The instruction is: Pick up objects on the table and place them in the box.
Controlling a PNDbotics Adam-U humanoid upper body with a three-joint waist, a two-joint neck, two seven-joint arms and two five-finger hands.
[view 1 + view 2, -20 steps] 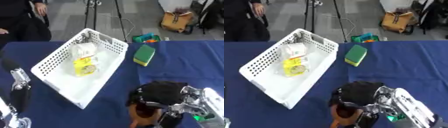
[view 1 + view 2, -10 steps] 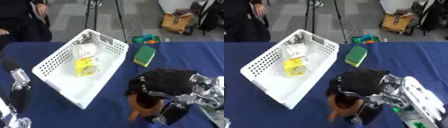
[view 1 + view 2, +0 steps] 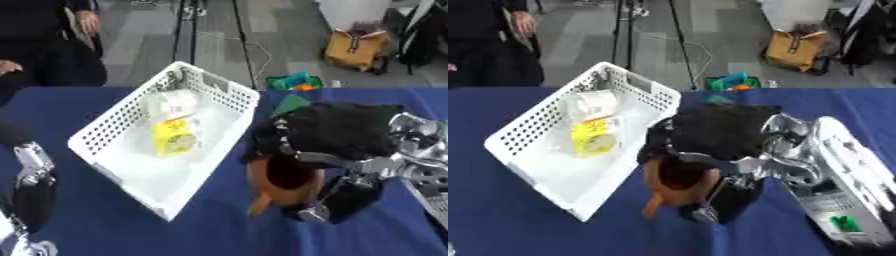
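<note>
— Since a second ago, what has moved?

— Right hand (image 3: 337, 137) has risen from the near edge and carried a brown object (image 3: 282, 181) toward the white basket (image 3: 105, 130); it is now just beside the basket's near-right wall. The green sponge (image 3: 289, 103), plainly seen before, is now mostly covered by the hand.

— Starting nearest, what is cut off or hard to read?

— At the lower left corner the left hand (image 3: 33, 195) pokes in, black with silver parts, cut by the frame edge; I cannot tell how its fingers stand. The brown object is blurred: a rounded, glossy body, with a thin orange-brown piece sticking down from it toward the blue cloth (image 3: 122, 230). What it is I cannot make out.

— And the right hand's fingers?

— Black fingers and thumb are curled round the brown object, clamped on it from above and from the side. Behind the hand, the silver and white forearm (image 3: 842, 175) runs off the right edge.

— The basket itself?

— White plastic, rectangular, its walls pierced with rows of small holes, lying askew on the cloth left of the hand. Inside lie a yellow packet (image 3: 175, 139) and, touching it on the far side, a pale rounded pack (image 3: 171, 102); their printing is unreadable.

— Beyond the basket?

— Past the cloth's far edge, a small teal and orange thing (image 3: 295, 81) sits on the grey floor, shape unclear.
</note>
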